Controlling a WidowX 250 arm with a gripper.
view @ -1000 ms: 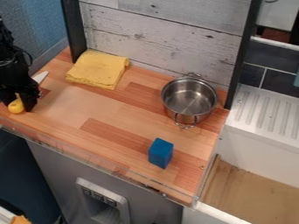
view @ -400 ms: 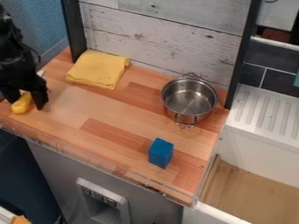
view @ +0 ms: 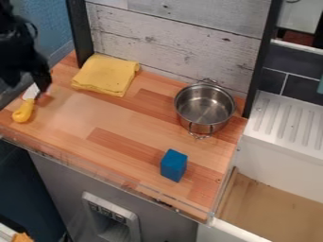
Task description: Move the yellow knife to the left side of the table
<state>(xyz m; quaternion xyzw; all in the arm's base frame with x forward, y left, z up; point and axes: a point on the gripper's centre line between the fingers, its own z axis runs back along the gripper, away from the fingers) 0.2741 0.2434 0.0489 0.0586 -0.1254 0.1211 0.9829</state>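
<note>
Lying at table [view: 126,124] left, yellow knife [view: 24,110] looks placed from here; gripper [view: 28,87] wide open w/ nothing held, prob. just needs to clear off

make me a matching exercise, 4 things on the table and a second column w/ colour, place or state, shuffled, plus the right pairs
Things:
1. knife
2. cloth
3. pot
4. block

Descriptions:
A. metal, with a looped handle on each of two sides
B. at the left end of the table, its handle yellow
C. solid blue, toward the front right
D. yellow and folded, near the back

Right pairs: 1-B, 2-D, 3-A, 4-C
</note>
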